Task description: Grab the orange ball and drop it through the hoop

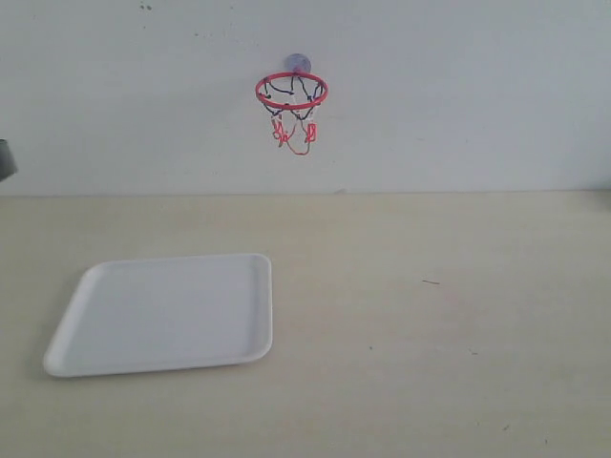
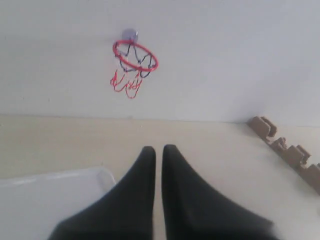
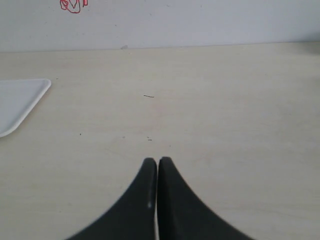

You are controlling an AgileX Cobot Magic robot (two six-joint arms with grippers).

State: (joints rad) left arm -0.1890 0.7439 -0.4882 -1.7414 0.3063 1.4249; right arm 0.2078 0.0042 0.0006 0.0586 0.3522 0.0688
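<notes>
No ball in view; hoop [image 1: 291,91] hangs at 12 o'clock.
Your left gripper [image 2: 158,148] and right gripper [image 3: 157,160] are closed on nothing. Only a tray [image 1: 162,315] shows at 8 o'clock on the desk [image 1: 430,334], so reaching now risks grabbing air or clipping it.

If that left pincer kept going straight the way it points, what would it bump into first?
Likely the white wall, below the hoop; the left pincer has a path over the table that looks free, though depth is unclear.
</notes>
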